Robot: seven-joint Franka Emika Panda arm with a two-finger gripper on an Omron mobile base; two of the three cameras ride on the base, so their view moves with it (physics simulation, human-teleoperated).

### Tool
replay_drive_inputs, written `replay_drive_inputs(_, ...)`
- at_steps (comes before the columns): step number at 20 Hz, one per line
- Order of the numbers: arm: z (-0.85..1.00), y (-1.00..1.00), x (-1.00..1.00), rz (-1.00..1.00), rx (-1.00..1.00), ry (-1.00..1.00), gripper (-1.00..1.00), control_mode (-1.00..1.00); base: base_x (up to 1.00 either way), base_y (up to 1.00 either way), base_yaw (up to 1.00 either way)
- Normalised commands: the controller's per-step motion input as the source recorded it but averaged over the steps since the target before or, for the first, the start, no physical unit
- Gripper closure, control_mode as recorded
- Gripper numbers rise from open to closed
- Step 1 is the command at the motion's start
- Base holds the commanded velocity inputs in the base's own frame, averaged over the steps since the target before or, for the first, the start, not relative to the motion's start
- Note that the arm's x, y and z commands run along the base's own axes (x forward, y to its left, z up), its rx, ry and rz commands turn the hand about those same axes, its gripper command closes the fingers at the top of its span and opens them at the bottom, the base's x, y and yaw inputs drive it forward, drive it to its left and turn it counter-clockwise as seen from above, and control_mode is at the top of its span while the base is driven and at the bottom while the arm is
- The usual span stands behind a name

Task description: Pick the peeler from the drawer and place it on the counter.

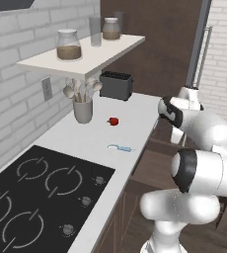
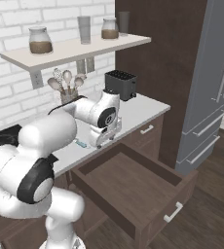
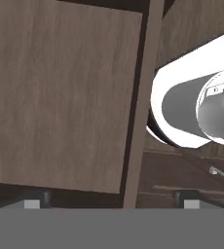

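My peeler [image 1: 120,147] lies on the white counter [image 1: 86,141] beside the cooktop [image 1: 41,192], the drawer [image 2: 133,187] gapes bare below, and my claw [image 3: 111,202], fingertips spread on nothing, looks into it, so I judge only retreat remains.

My drawer [image 2: 133,187] is matt brown wood with a fine grain, its pull [image 2: 174,212] brushed silver metal. The counter [image 1: 93,138] looks smooth, pale and faintly satin, the cooktop [image 1: 41,192] near its front edge glossy black glass. The peeler [image 1: 120,147] seems light blue plastic. The toaster [image 1: 116,85] at the far end is dull black, the jars [image 1: 69,45] clear glass.
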Motion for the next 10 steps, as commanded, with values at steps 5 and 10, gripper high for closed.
replay_drive_inputs(5,-0.65,-0.72,-0.45,0.22,-0.11,-0.29,-1.00,-1.00,0.00,0.00,0.00)
replay_drive_inputs(10,-0.54,-0.72,0.38,0.23,0.00,-0.38,-1.00,-1.00,0.00,0.00,0.00)
